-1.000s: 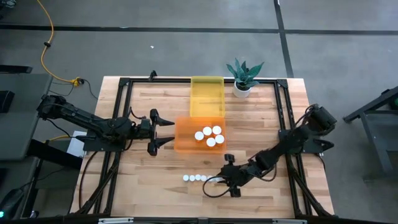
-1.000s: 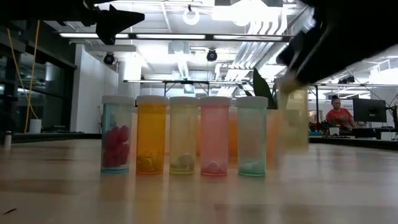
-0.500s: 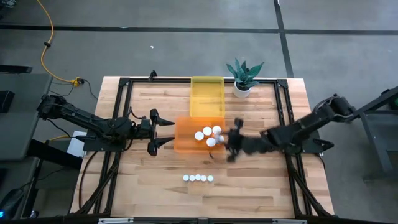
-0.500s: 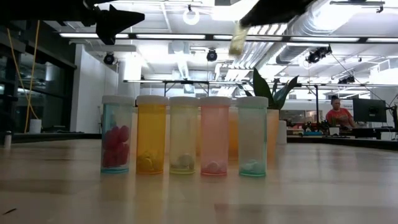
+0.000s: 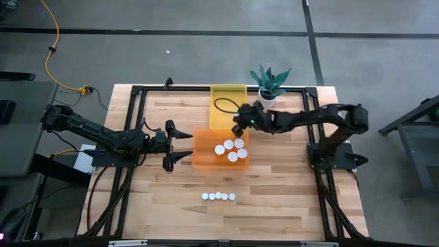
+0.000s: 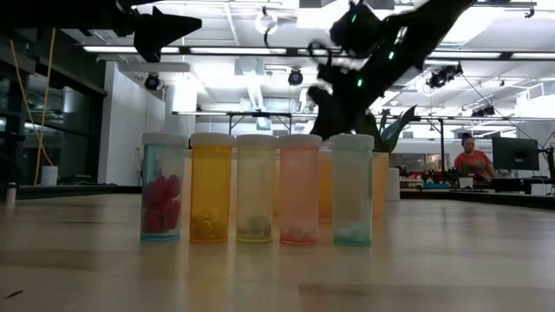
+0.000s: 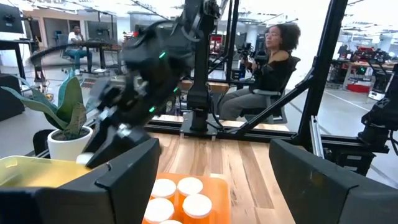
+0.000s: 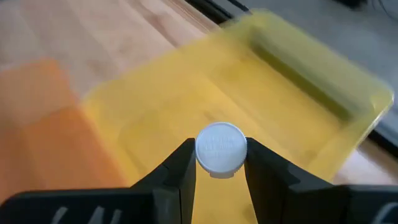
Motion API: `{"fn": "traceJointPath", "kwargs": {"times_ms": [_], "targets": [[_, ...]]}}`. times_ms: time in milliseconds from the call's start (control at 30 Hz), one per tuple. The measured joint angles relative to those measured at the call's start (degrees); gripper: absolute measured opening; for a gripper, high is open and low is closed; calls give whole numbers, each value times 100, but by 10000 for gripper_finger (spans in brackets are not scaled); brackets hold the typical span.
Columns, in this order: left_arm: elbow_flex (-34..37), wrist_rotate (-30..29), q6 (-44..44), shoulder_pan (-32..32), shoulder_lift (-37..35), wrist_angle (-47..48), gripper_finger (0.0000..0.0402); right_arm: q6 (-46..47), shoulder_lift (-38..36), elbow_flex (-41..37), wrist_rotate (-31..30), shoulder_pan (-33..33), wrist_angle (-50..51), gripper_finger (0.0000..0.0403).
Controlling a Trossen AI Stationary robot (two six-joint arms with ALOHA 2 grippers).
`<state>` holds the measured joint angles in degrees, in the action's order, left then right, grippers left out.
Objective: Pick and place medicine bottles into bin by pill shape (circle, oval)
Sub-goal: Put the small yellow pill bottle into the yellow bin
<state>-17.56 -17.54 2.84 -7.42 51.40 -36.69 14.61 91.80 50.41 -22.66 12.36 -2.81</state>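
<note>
Closest to the low camera, five medicine bottles [image 6: 256,188] stand in a straight row on the wooden table [image 5: 288,185], side by side. From the left they are blue, orange, pale yellow, pink and pale green. Each has a round white cap. From above, the row [image 5: 219,196] sits at about 6 o'clock from the middle of the table.

Just past the row, near the middle of the table, is the orange bin [image 5: 206,154]. Five more bottles [image 5: 230,150] stand in it, bunched at its 3 o'clock end.

The left gripper [image 5: 180,145] waits at the orange bin's 9 o'clock side, close to it. Its fingers are spread wide and hold nothing.

Farther back, at 12 o'clock from the orange bin and touching it, is the yellow bin [image 5: 221,106].

The right gripper [image 5: 237,124] hangs over the yellow bin's 3 o'clock edge. In the right wrist view its two dark fingers [image 8: 178,167] are pinched on the held bottle [image 8: 221,148], one on each side of the white cap, with the yellow bin [image 8: 298,93] below.

At about 1 o'clock, at the far edge of the table, stands a green plant in a white pot [image 5: 267,86].

Beyond the table, a person [image 7: 272,65] sits in a chair.
</note>
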Motion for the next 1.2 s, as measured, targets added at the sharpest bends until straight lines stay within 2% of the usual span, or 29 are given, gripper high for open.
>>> {"fn": "traceJointPath", "kwargs": {"times_ms": [167, 400, 833, 967, 1200], "targets": [[0, 0, -1, 0, 0, 2, 291, 532, 444, 0, 198, 281, -198, 99], [0, 0, 1, 0, 0, 2, 291, 903, 642, 0, 158, 376, -144, 99], [0, 0, 8, 0, 0, 2, 291, 892, 642, 0, 145, 376, 174, 101], [0, 0, 10, 0, 0, 2, 291, 754, 642, 0, 143, 373, 191, 126], [0, 0, 4, 0, 0, 1, 291, 626, 639, 0, 142, 371, 172, 198]]}}
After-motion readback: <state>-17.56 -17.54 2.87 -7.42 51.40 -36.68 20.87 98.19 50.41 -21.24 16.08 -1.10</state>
